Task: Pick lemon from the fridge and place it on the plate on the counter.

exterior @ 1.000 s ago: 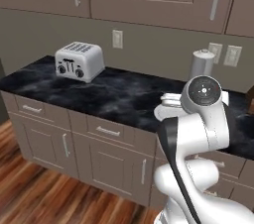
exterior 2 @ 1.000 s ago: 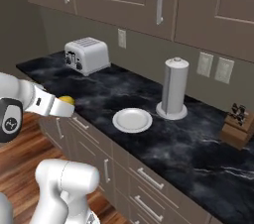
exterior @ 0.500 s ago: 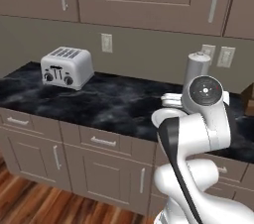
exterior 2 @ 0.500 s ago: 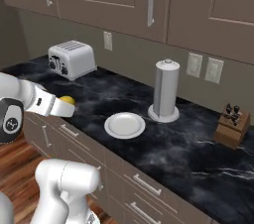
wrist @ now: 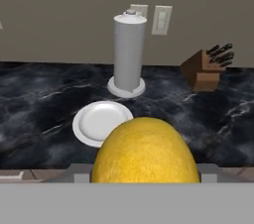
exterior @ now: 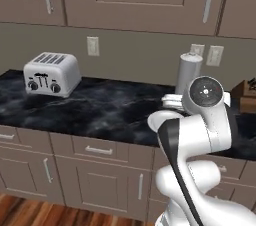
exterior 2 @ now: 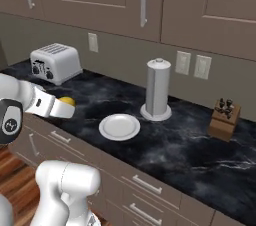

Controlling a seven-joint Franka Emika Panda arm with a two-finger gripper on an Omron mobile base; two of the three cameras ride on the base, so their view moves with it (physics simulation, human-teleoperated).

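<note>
Lemon carried at the table's front edge

The gripper [exterior 2: 69,106] was clamped on the lemon [wrist: 145,150] — held above the near edge of the black marbled table [exterior 2: 190,145], just left of the white plate [exterior 2: 119,126]. The plate lay bare in front of a tall grey cylinder [exterior 2: 158,90]; a toaster [exterior: 52,73] stood further left.

Yellow lemon [wrist: 145,151], white plate [exterior 2: 119,126], black counter [exterior 2: 190,145] veined whitish, taupe cabinets [exterior: 100,170], brown knife block [exterior 2: 222,120]
</note>
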